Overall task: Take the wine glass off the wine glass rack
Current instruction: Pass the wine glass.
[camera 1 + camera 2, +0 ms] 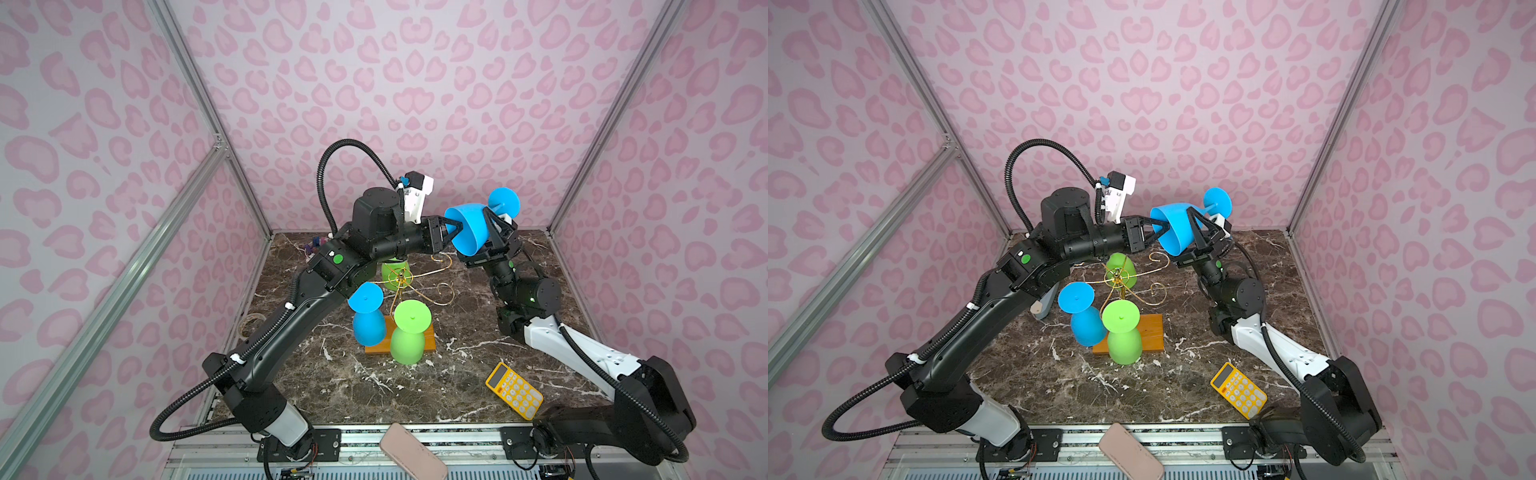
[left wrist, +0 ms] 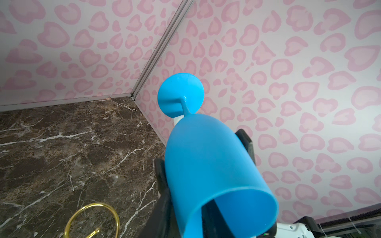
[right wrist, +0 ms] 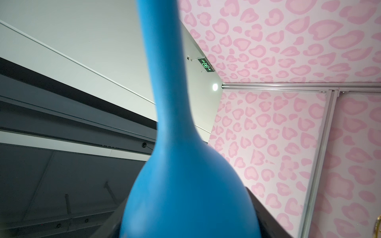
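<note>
right gripper (image 1: 486, 226) is clamped across the bowl of the wine glass (image 1: 465, 230). the glass is off the wine glass rack (image 1: 401, 277), high over the rear right of the table (image 1: 374, 390), tilted, mouth toward the left arm, foot toward the back wall.
left gripper (image 1: 451, 230) is at the mouth. its fingers (image 2: 161, 181) straddle the rim, one outside, one inside. a pinch on the wall: cannot tell.
hidden: the rear green glass (image 1: 392, 272) lies partly under the left forearm. the hanging blue glass (image 1: 368, 322) and front green glass (image 1: 409, 334) cover much of the rack's wooden base (image 1: 428, 338). in the right wrist view the glass fills the middle, its foot cut off. a pink object (image 1: 411, 453) is cut by the near edge.
room: the held glass is apart from the gold scrolls and well clear of the back wall. bare marble shows in front of the base. a yellow calculator (image 1: 514, 390) lies front right.
</note>
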`<state>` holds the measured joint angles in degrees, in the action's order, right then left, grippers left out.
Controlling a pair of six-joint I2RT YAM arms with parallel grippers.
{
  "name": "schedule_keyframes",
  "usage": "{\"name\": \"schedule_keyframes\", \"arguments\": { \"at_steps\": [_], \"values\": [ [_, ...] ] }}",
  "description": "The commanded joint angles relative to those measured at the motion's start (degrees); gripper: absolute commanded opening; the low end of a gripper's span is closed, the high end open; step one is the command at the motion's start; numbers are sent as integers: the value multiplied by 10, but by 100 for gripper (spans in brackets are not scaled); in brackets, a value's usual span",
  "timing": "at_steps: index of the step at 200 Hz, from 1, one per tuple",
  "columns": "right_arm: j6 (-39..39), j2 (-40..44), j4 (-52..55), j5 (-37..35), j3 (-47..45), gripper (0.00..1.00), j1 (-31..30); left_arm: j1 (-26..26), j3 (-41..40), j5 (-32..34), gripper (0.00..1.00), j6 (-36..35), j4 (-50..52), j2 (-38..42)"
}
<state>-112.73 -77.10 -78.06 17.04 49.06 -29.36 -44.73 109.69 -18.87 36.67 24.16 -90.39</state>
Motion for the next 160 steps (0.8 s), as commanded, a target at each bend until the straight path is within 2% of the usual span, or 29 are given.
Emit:
{"name": "schedule_keyframes", "arguments": {
  "at_steps": [1,54,160],
  "values": [
    [7,-2,-13,6,1,70,-1,0,0,-19,21,6,-46,7],
    [10,4,-12,5,-6,73,-3,1,-3,-31,4,19,-61,12],
    [28,29,11,16,-17,87,-2,24,-25,-55,4,56,-107,38]
  ]
}}
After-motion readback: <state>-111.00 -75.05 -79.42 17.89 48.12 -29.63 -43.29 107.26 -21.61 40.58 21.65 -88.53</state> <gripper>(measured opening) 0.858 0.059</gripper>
